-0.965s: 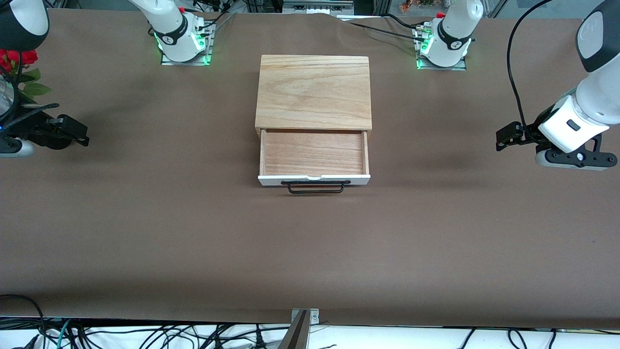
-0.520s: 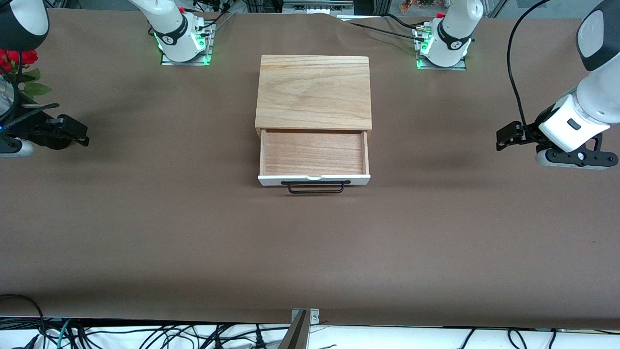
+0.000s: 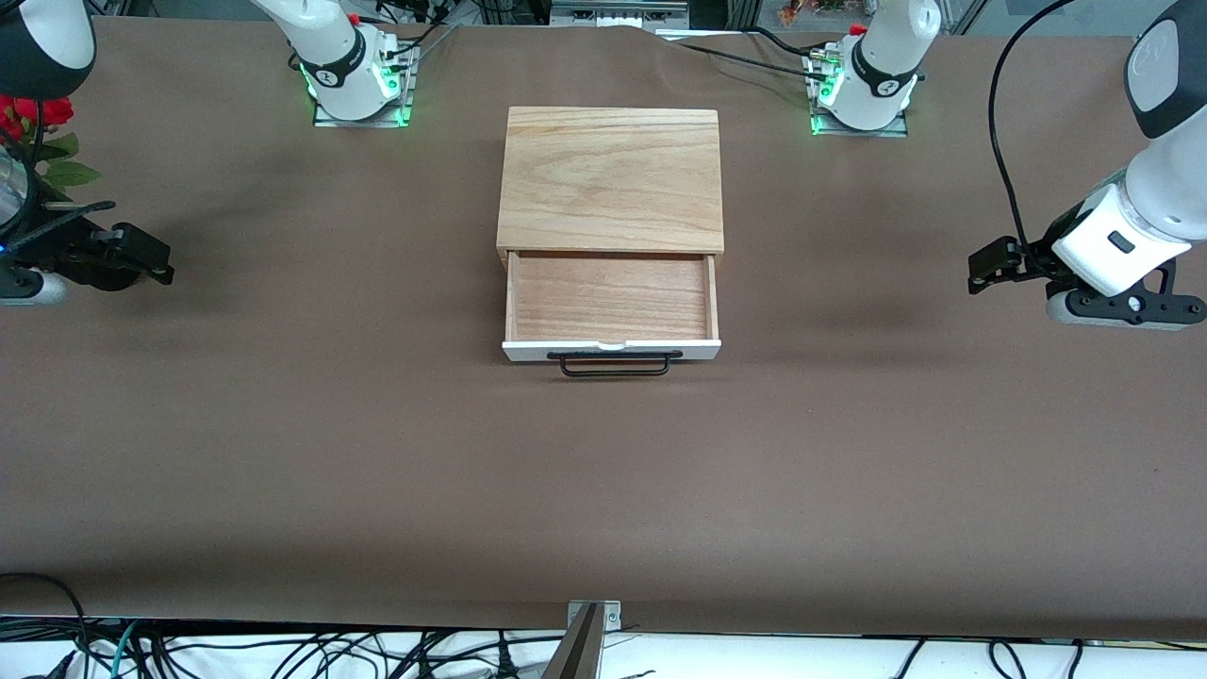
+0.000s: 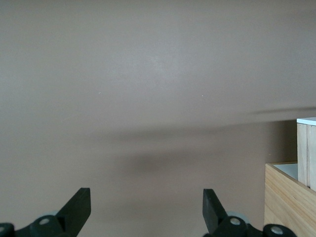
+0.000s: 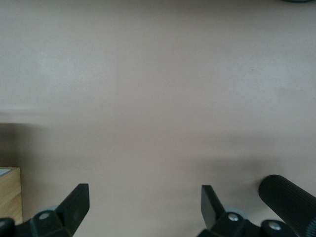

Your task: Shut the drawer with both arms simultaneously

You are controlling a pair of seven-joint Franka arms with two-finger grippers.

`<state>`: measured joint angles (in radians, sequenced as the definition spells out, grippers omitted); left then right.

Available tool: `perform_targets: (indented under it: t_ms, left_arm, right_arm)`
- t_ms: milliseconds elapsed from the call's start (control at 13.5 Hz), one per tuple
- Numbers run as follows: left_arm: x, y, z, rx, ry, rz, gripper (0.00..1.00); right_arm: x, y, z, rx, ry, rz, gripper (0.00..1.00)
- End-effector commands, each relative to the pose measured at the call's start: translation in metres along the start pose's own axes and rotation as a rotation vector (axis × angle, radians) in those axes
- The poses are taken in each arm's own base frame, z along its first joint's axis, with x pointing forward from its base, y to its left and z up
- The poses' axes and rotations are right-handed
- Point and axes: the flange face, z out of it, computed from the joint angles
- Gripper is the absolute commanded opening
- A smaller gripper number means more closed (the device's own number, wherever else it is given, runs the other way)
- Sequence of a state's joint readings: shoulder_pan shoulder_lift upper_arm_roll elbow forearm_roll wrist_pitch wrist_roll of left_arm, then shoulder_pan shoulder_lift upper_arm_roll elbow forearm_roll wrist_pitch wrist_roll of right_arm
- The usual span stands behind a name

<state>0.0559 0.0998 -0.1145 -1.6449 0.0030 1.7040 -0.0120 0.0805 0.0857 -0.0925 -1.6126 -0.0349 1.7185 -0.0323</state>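
The drawer (image 3: 611,300) is pulled out of the light oak box (image 3: 611,179) at the table's middle, its white front panel (image 3: 611,350) and black bar handle (image 3: 614,366) toward the front camera. It is empty. My left gripper (image 3: 981,267) hovers over bare table at the left arm's end, open and empty (image 4: 146,210); the box's corner (image 4: 291,195) shows in the left wrist view. My right gripper (image 3: 156,266) hovers at the right arm's end, open and empty (image 5: 145,207); the box's edge (image 5: 10,195) shows in the right wrist view.
Brown paper (image 3: 603,490) covers the table. Red flowers with green leaves (image 3: 42,132) stand at the right arm's end. Both arm bases (image 3: 358,80) stand along the edge farthest from the front camera. Cables hang at the edge nearest the front camera (image 3: 283,651).
The left arm's wrist has shifted very slightly; the drawer and the right arm have not moved.
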Motion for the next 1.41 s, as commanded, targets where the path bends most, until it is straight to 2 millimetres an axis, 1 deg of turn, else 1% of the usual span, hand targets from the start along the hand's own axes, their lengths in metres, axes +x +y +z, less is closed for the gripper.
perform_targets:
  t_ms: [0,371,446,594,668,743,817,965,1114,1188,1337]
  left_arm:
    - [-0.003,-0.001,-0.005,0.016,0.012,-0.006,1.0]
    - [-0.003,0.001,-0.005,0.016,0.012,-0.003,1.0]
    - [-0.003,0.005,-0.006,0.016,0.012,0.003,1.0]
    - [-0.004,0.019,-0.006,0.017,0.012,0.026,1.0]
    - [-0.004,0.018,-0.006,0.02,0.015,0.025,1.0]
    - [-0.003,0.01,-0.007,0.025,0.015,0.015,1.0]
    - [-0.003,0.007,-0.007,0.027,0.015,0.011,1.0]
    - [-0.003,0.01,-0.007,0.025,0.018,0.014,1.0]
    - [-0.003,0.009,-0.007,0.025,0.018,0.012,1.0]
    - [-0.003,0.01,-0.007,0.025,0.018,0.014,1.0]
    - [-0.003,0.014,-0.007,0.013,0.02,0.018,1.0]
  right_arm:
    - [-0.001,-0.001,-0.002,-0.013,-0.005,0.005,1.0]
    - [-0.001,-0.001,-0.002,-0.013,-0.004,0.005,1.0]
    - [-0.001,-0.001,-0.002,-0.013,-0.004,0.003,1.0]
    - [-0.001,0.0,-0.003,-0.013,-0.002,0.005,1.0]
    - [-0.002,0.001,-0.002,-0.012,-0.005,0.006,1.0]
    - [-0.001,0.0,-0.001,-0.01,-0.007,0.008,1.0]
    - [0.002,-0.001,0.009,-0.012,-0.023,0.006,1.0]
    - [0.013,-0.015,0.041,-0.01,-0.077,-0.011,1.0]
    - [0.019,-0.048,0.055,-0.01,-0.086,-0.064,1.0]
    - [0.023,-0.06,0.063,-0.008,-0.086,-0.08,1.0]
    - [0.033,-0.091,0.082,-0.007,-0.067,-0.12,1.0]
